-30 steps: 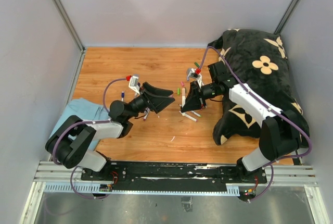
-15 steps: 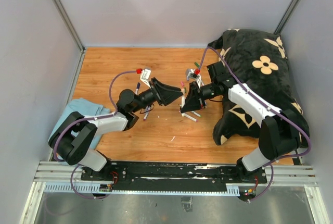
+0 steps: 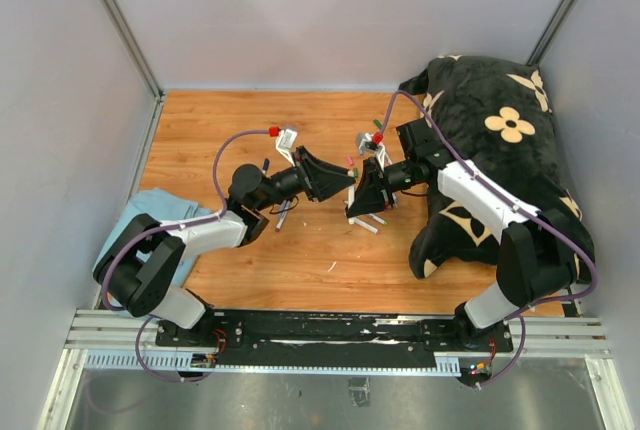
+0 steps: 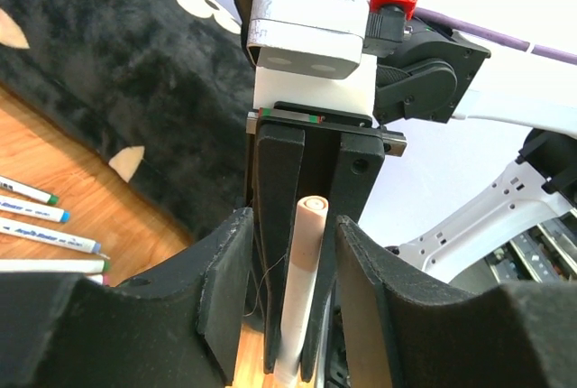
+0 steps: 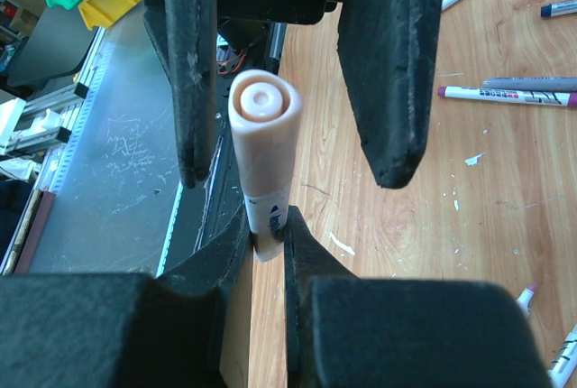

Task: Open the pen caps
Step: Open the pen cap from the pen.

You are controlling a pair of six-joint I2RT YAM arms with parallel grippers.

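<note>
A black plush blanket [image 3: 480,90] with cream flowers lay heaped at three o'clock on the wooden tabletop [image 3: 220,130]. A pale blue cloth [image 3: 165,210] lay at eight o'clock.

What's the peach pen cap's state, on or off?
On. The peach cap sits seated on its barrel, clamped in the right fingers; left fingers flank it with gaps.

The table [image 3: 300,260] is lit brightly and evenly from above, and only short, soft shadows are cast on it. In both wrist views the nearest fingers [image 5: 117,334] are blurred, while the pink pen cap [image 5: 263,117] is rendered sharp. The wall [image 4: 523,0] is washed out.
</note>
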